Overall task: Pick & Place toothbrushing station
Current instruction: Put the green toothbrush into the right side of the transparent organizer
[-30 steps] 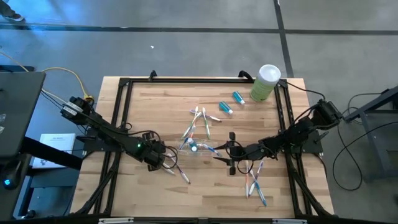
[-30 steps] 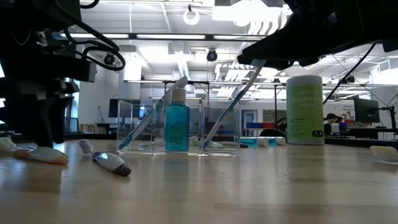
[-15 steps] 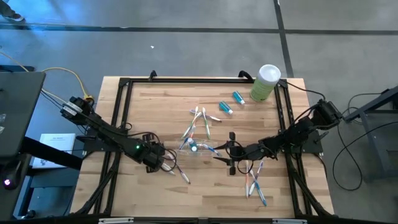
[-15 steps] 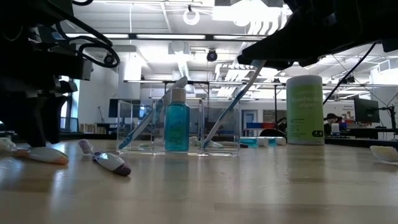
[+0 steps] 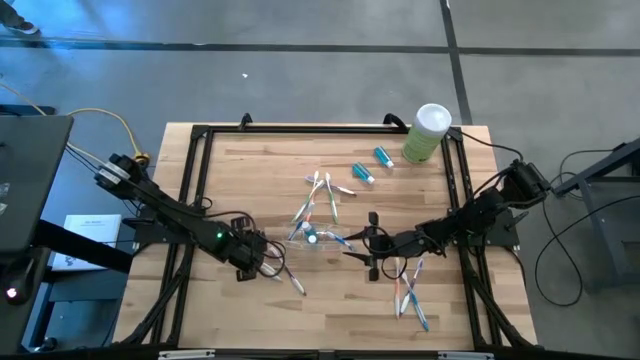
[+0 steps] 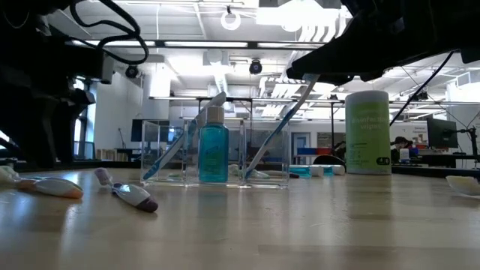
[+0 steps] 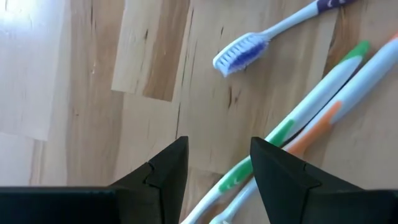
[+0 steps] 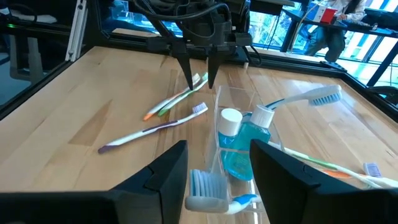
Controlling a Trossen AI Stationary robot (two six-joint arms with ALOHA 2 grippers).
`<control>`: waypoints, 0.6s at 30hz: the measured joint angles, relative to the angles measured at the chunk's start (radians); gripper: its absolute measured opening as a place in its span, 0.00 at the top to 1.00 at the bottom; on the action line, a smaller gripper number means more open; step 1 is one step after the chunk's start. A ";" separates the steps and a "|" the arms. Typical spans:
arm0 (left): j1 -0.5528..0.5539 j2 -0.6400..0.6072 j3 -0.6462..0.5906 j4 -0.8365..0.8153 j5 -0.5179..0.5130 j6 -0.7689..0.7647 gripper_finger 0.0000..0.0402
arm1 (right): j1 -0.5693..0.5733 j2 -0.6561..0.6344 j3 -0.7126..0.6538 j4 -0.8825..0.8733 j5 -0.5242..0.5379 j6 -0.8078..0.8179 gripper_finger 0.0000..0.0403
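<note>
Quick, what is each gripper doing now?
Left gripper: open, holding nothing, above the toothbrushes.
Right gripper: open, empty, near the clear cup.

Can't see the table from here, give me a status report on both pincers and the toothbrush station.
Left pincer open, empty, over loose toothbrushes. Right pincer open beside the clear cup, which holds brushes and two blue bottles. Nothing blocking.

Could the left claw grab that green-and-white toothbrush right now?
Probably yes: the left claw hangs open just over the green-and-white toothbrush, nothing between them, though an orange toothbrush lies against it.
</note>
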 joint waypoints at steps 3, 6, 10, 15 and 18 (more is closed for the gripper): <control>-0.004 0.010 0.000 0.004 0.001 -0.004 0.59 | 0.000 0.000 0.000 -0.004 0.000 0.001 0.59; -0.021 0.011 0.000 0.011 0.003 -0.006 0.59 | 0.000 0.000 0.000 -0.004 0.000 0.001 0.59; -0.046 0.011 0.000 0.023 0.003 -0.016 0.59 | 0.000 0.000 0.000 -0.004 0.000 0.001 0.59; -0.063 0.015 0.000 0.020 -0.002 -0.056 0.59 | 0.000 0.000 0.000 -0.004 0.000 0.001 0.59; -0.066 0.015 -0.002 0.021 -0.005 -0.057 0.59 | 0.000 0.000 0.000 -0.004 0.000 -0.004 0.59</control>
